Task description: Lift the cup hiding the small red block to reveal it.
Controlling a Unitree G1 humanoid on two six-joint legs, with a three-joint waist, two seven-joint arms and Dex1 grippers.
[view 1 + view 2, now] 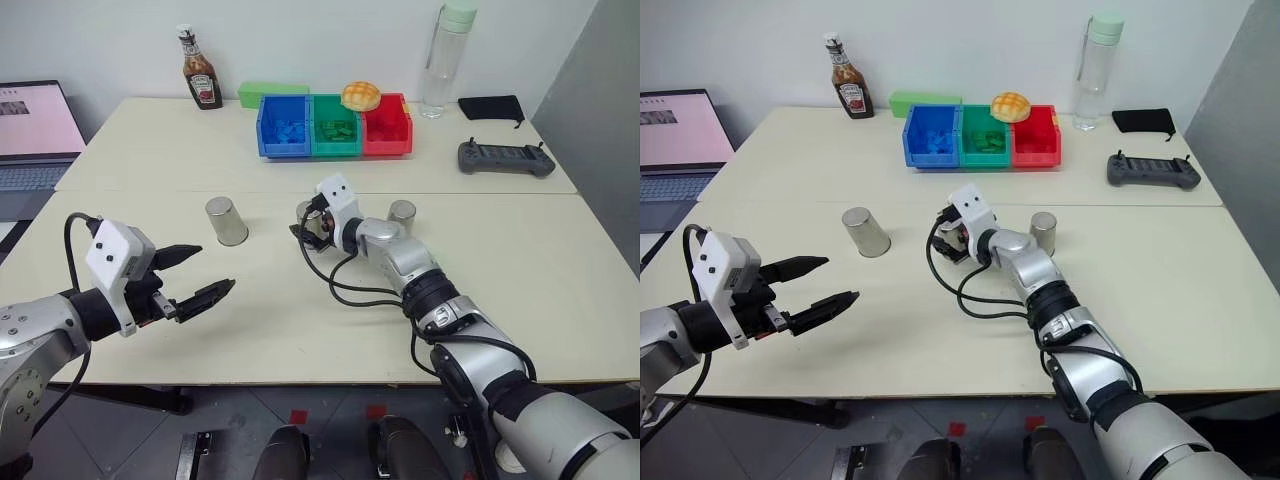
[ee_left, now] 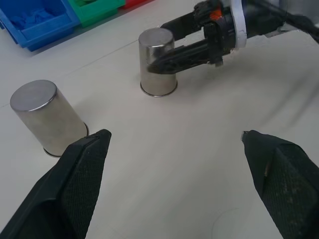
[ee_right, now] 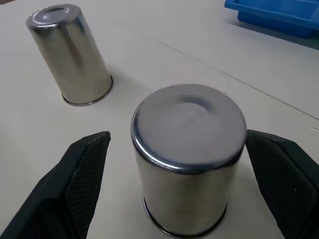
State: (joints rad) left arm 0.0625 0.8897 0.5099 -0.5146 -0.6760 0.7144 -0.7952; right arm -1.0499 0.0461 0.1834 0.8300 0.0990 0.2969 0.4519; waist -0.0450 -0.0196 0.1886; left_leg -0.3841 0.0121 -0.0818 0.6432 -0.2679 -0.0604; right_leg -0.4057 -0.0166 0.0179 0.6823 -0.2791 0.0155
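Observation:
Three silvery cups stand upside down in a row across the table. The left cup [image 1: 227,221] and the right cup [image 1: 402,215] stand free. My right gripper [image 1: 310,228] is open, with one black finger on each side of the middle cup [image 3: 189,154] and a gap left on one side only. That cup [image 2: 157,62] rests flat on the table. My left gripper [image 1: 205,275] hovers open and empty near the table's front left, short of the left cup [image 2: 47,117]. The small red block is hidden.
Blue [image 1: 284,125], green [image 1: 335,127] and red [image 1: 388,128] bins line the back, with a bun [image 1: 361,96] on top. Also at the back are a ketchup bottle [image 1: 200,70], a water bottle [image 1: 447,58] and a controller [image 1: 505,158]. A laptop [image 1: 35,135] sits at the far left.

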